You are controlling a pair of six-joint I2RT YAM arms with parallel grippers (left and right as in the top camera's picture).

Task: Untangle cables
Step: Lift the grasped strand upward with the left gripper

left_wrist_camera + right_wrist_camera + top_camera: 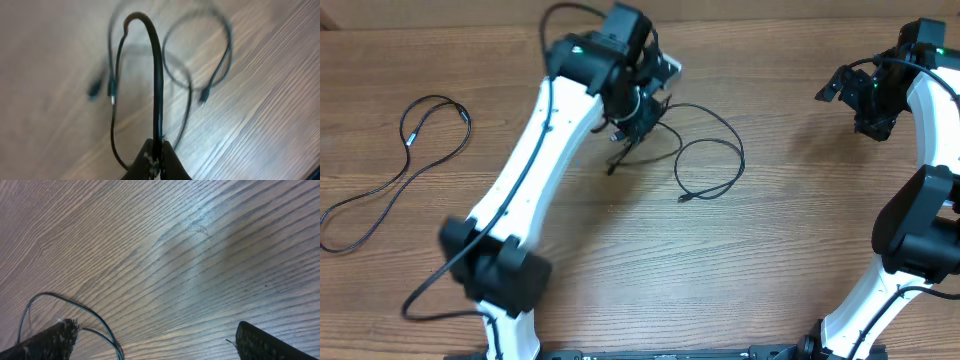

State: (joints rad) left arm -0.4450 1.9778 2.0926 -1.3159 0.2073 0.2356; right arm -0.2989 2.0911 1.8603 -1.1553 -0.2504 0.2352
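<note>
My left gripper (636,125) is shut on a black cable (158,75), pinched between the tips in the left wrist view (159,150). The held cable rises from the jaws, bends over and hangs down to a plug end (111,91) above the wooden table. Below it a second cable (227,45) lies in a loop ending in a plug (203,96). In the overhead view these cables (739,165) curl right of the left gripper. Another cable (440,98) lies apart at far left. My right gripper (865,112) hovers open at the far right (155,342), over bare wood.
The left arm (530,170) stretches diagonally from the front edge to the table's back centre. The right arm (910,230) stands along the right edge. A dark cable on the table shows beside the right gripper's left finger (52,337).
</note>
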